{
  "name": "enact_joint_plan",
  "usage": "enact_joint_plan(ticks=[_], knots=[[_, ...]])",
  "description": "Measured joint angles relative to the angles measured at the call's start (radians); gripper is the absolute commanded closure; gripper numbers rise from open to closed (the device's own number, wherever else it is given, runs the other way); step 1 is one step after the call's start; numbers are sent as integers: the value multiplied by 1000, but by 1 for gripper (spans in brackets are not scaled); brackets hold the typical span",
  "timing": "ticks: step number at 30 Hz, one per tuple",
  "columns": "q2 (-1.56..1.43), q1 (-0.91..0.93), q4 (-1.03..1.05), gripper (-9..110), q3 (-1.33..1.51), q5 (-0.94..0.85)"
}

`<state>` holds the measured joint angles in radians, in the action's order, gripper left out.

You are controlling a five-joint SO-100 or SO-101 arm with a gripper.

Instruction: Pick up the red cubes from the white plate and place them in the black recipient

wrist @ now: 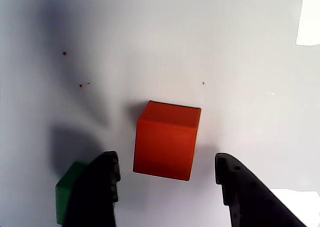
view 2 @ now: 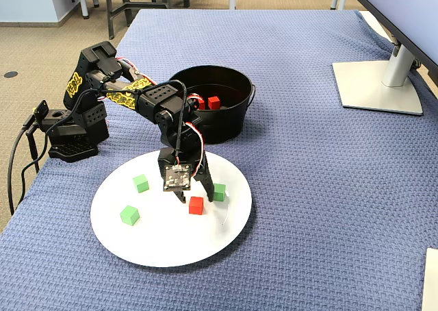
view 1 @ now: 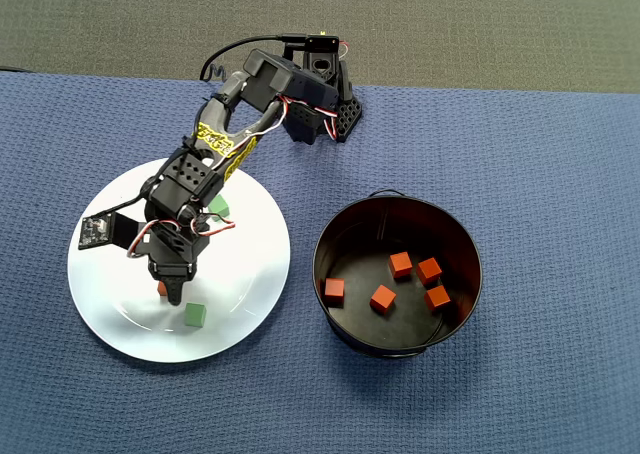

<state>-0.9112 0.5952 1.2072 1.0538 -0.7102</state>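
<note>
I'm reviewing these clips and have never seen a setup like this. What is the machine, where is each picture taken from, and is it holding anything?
It is a small black robot arm ending in a two-finger claw. One picture looks straight down, one looks from a standing camera across the blue cloth, and one comes from a camera riding on the claw itself.

A white plate holds one red cube and three green cubes. Beside it a black pot already contains five red cubes.

The claw holds nothing: in the wrist view its fingers stand open on either side of the red cube, apart from it.
</note>
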Motion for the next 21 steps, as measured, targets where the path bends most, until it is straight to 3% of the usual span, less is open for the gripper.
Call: enact_joint_plan(ticks=[21], knots=[[0,26,0,89,-37,-26]])
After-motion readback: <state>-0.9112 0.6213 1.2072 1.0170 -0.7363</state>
